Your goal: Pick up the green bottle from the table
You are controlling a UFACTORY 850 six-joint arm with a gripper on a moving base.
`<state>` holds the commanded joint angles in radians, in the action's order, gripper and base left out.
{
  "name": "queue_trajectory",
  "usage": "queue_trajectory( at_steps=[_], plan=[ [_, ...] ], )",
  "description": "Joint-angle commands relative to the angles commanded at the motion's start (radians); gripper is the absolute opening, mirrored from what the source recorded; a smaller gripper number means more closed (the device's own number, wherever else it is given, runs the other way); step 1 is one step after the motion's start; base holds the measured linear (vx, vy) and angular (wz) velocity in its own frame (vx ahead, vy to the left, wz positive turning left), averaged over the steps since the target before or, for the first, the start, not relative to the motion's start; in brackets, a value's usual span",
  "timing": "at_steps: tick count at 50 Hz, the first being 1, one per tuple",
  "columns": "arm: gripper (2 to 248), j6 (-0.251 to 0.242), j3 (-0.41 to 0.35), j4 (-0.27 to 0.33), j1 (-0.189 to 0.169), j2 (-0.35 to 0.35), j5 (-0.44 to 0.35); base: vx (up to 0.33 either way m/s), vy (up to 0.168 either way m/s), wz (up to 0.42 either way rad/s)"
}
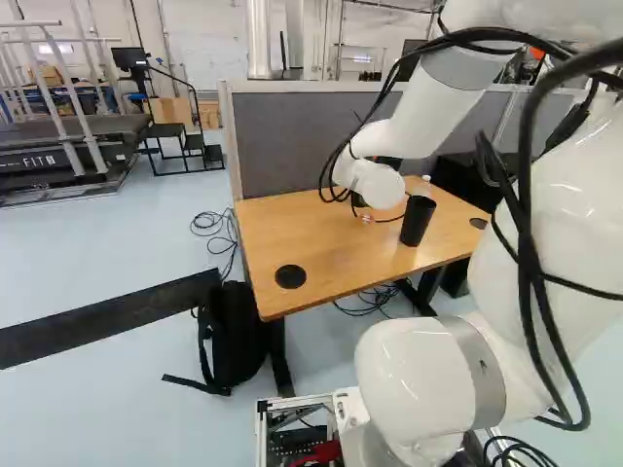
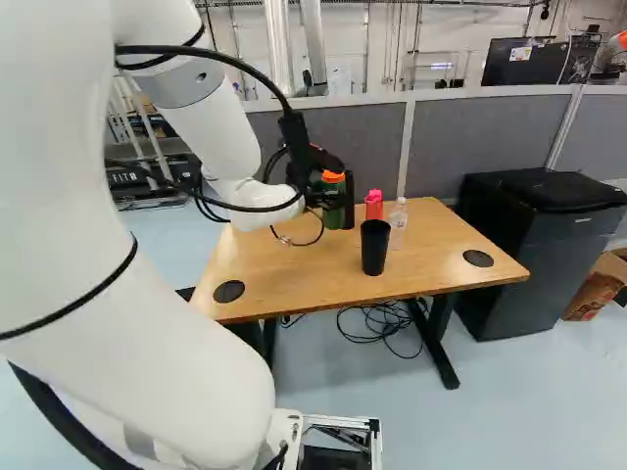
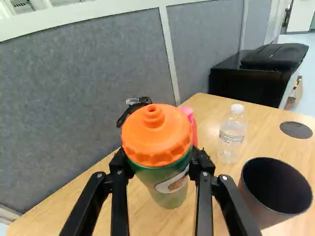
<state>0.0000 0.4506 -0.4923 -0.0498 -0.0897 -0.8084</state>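
Grasping the green bottle (image 3: 170, 189) between both fingers just under its orange lid (image 3: 156, 135), the gripper (image 2: 331, 184) has the pink bottle (image 3: 191, 120) just beyond it, with the black cup (image 3: 251, 196) and clear bottle (image 3: 231, 135) off to one side, the cup nearer.

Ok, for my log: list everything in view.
Table: one, brown, beside divider
Sports bottle: one, green, orange lid, in gripper
Flask: one, pink, on table
Water bottle: one, clear, on table
Cup: one, black, on table
Divider: one, grey, behind table
Cabinet: one, black, beside table
Backpack: one, black, beside table
Band: one, black, beside backpack
Cables: several, black, under table
Treadmill: one, black, left base view
Steps: one, black, beside treadmill
Arm: one, white, foreground
Gripper: one, black, gripping sports bottle
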Motion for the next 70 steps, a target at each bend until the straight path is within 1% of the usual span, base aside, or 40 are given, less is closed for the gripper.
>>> queue_trajectory(
  at_steps=[18, 35, 53, 70],
  plan=[
    [19, 0.0, -0.012, 0.014, 0.002, -0.007, -0.002, 0.0, 0.0, 0.0],
    [19, 0.0, -0.047, 0.061, 0.007, -0.025, -0.008, 0.0, 0.0, 0.0],
    [19, 0.0, -0.109, 0.145, 0.015, -0.057, -0.019, 0.0, 0.0, 0.0],
    [19, 0.0, -0.192, 0.259, 0.027, -0.101, -0.034, 0.0, 0.0, 0.0]
  ],
)
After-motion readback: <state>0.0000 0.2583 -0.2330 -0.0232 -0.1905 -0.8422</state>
